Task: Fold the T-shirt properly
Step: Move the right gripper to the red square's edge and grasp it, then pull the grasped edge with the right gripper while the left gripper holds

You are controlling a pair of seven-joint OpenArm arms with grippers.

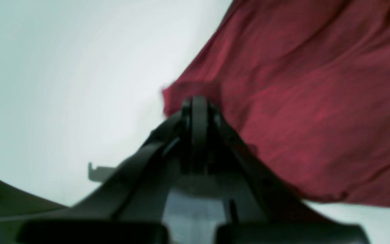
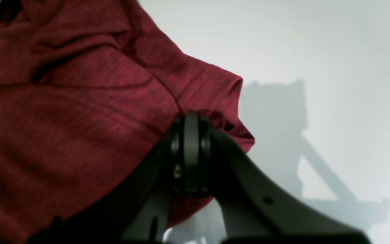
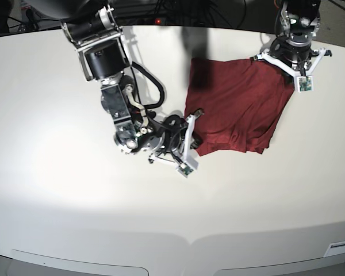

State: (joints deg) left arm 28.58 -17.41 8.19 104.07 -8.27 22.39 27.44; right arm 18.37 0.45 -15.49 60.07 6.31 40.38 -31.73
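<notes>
Maroon T-shirt (image 3: 238, 112) is lying rumpled on the white table (image 3: 57, 190), stretching between both arms: right gripper (image 2: 191, 118) is pinching one edge, left gripper (image 1: 198, 103) is pinching the opposite corner.

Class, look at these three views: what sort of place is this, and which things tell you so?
Probably a robotics lab: two robot arms, right gripper and left gripper, work a maroon T-shirt on a bare white table, with cables behind.

Broad white table (image 3: 57, 201) — dark cables (image 3: 178, 8) behind its far edge
</notes>
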